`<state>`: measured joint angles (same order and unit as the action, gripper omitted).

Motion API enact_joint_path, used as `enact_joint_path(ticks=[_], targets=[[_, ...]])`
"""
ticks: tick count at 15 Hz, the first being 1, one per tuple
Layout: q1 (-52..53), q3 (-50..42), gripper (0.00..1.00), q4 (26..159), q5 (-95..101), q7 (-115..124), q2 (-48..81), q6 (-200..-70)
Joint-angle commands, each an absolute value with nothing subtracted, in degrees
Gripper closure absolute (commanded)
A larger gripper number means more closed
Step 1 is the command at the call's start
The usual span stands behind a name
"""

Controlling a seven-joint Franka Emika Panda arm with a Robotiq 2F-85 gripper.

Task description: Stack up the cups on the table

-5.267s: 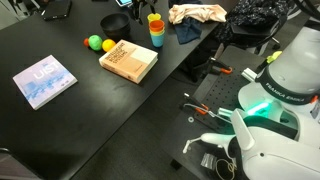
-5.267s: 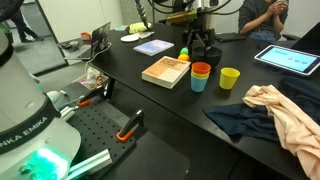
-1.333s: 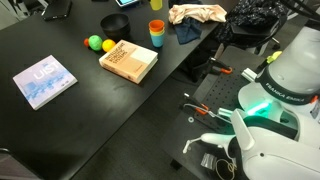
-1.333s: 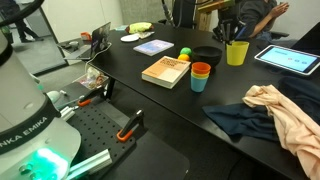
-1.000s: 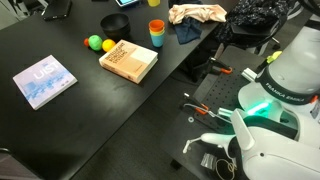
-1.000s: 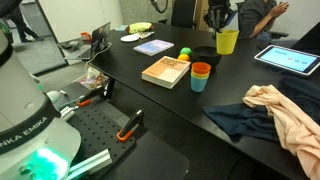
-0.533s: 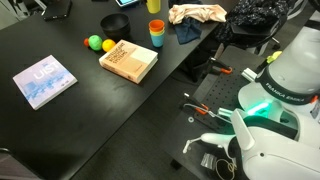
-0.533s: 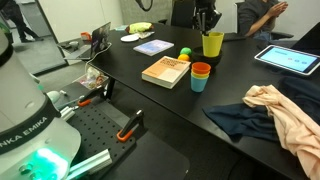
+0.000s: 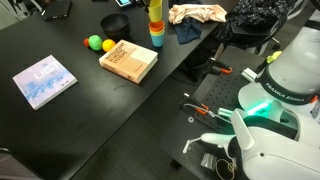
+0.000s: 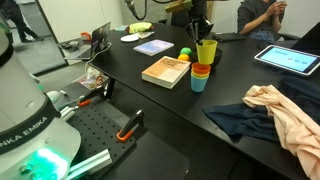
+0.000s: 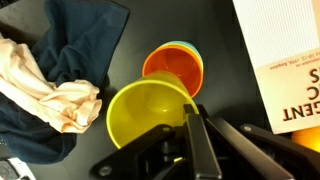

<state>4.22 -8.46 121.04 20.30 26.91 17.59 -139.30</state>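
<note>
wrist view looks down past the gripper (image 11: 192,120) into the yellow cup (image 11: 148,112), which hangs over the orange cup (image 11: 172,62) but a little off its centre. one finger (image 11: 198,140) lies across the yellow rim, so the fingers seem clamped on the cup's wall, with the other finger just outside it.

in both exterior views the yellow cup (image 10: 206,52) is held right above the orange cup, which is nested in the blue cup (image 10: 199,83). whether the cups touch yet i cannot tell. that stack stands on the table (image 9: 90,115) near the edge where the cloth (image 9: 197,13) lies, beside the book (image 9: 128,62).

the risk is the offset. lowered as it hangs, the yellow base could land on the orange rim, tilt, and knock the light stack over or shove it toward the table edge. letting go too high could make the cup bounce out. a finger inside the wall might also drag the cup up as it leaves.
</note>
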Motion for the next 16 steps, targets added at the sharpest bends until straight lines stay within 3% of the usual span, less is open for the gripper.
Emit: enact_joint_path(ticks=[1,8,9,10,16], targets=[[4.8,-8.8,0.99,123.4,21.6,29.1,16.5,-141.6],[5.3,-9.2,0.99,124.5,21.8,30.1,17.5,-143.1],[5.3,-9.3,0.81,124.6,21.8,30.5,17.6,-142.9],[5.4,-9.3,0.7,124.6,21.8,30.8,17.6,-142.9],[5.5,-8.8,0.25,124.2,20.8,30.7,17.0,-138.9]])
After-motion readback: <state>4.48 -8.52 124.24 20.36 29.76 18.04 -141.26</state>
